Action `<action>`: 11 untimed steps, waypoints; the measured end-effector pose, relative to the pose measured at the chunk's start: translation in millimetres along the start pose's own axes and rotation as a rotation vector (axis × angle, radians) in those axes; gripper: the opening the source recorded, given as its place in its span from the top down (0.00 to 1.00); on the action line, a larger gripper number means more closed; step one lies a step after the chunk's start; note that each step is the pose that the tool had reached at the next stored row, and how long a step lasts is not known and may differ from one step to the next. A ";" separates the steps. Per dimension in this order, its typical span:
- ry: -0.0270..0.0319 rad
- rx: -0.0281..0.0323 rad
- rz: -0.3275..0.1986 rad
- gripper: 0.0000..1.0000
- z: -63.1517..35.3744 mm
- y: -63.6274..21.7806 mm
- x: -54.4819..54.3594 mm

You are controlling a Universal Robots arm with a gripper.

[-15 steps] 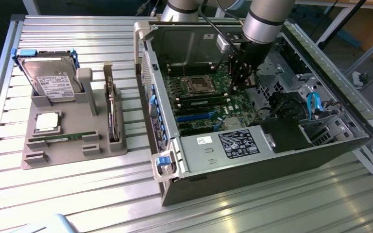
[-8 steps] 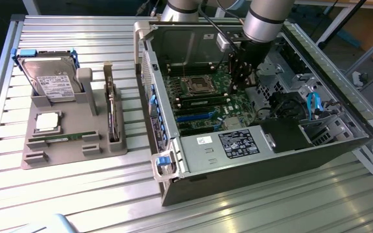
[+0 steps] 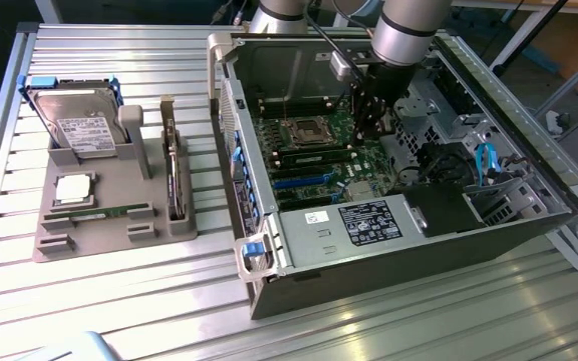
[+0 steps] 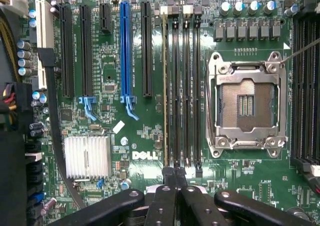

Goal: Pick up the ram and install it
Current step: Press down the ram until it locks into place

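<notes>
Hovering inside the open computer case (image 3: 530, 226), the gripper (image 4: 174, 172) has its jaws drawn close together at one end of the ram (image 4: 165, 86); whether they pinch it cannot be told. The ram stands on edge in line with the memory slot nearest the blue slot (image 4: 125, 51), beside the processor socket (image 4: 247, 103). In the exterior view its long axis runs from the jaws toward 9 o'clock. Another green stick (image 3: 98, 214) lies on the grey tray (image 3: 118, 237), toward 8 o'clock.
</notes>
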State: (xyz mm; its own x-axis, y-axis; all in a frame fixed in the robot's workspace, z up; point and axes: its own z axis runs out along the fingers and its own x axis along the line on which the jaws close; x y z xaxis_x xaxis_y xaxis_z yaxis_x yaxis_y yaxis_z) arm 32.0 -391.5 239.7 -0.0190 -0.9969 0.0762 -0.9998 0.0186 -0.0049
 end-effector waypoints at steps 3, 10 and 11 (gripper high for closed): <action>0.0000 0.0000 0.000 0.89 3.5 0.2 0.2; 0.0004 -0.0001 0.000 0.89 8.7 0.5 0.0; 0.0003 -0.0001 0.000 0.89 9.8 0.5 -0.1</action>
State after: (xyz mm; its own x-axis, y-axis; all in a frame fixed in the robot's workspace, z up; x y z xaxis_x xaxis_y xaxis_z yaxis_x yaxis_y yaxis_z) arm 31.6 -392.1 229.9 -0.0190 -0.9969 0.0766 -0.9998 0.0187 -0.0048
